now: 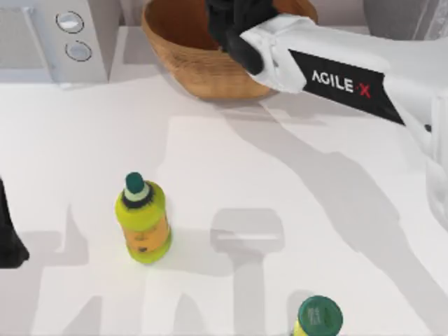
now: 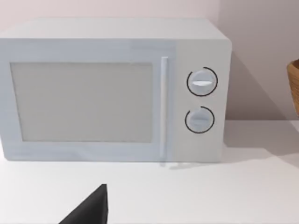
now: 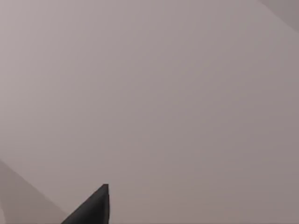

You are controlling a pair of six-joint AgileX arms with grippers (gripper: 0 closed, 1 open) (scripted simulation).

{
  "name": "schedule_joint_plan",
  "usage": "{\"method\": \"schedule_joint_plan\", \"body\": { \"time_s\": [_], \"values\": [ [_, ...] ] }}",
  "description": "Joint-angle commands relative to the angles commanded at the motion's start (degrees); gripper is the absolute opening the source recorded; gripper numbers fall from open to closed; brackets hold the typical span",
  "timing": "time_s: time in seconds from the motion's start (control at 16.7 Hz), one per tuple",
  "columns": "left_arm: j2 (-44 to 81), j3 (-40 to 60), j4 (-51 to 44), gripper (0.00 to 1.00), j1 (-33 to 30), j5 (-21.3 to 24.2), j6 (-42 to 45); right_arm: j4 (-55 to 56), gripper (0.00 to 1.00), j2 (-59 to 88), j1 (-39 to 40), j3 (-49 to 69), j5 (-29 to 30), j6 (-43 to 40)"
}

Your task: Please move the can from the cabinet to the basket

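The table (image 1: pixel 231 210) is taken up at its far edge by the basket (image 1: pixel 189 56), with the white microwave (image 1: pixel 63 35) to its left and a grey slab of the cabinet (image 1: pixel 399 14) at the far right corner. The right arm (image 1: pixel 350 80) is stretched from the right across the basket's rim, and the right gripper (image 1: pixel 234 24) is held over the basket's bowl.

The can cannot be made out: it may be hidden under the dark gripper or already lie in the bowl, and which cannot be told. If it is held and let go too near the rim, it could be tipped out onto the table. The rim could also be struck by the wrist on withdrawal and the basket shoved.

How far the right fingers are parted cannot be told, nor what they hold.

Two yellow-green bottles (image 1: pixel 143 220) (image 1: pixel 318 318) stand well apart from the basket, out of risk. The left gripper (image 1: pixel 10 241) is parked at the table's left edge, its opening not to be judged.
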Motion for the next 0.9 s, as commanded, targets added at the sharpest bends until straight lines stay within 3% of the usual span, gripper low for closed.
{"method": "schedule_joint_plan", "body": {
  "time_s": [0.9],
  "values": [
    [0.0,0.0,0.0,1.0,0.0,0.0,0.0,-1.0,1.0,-5.7,-1.5,-4.6,-1.7,-0.1]
  ]
}}
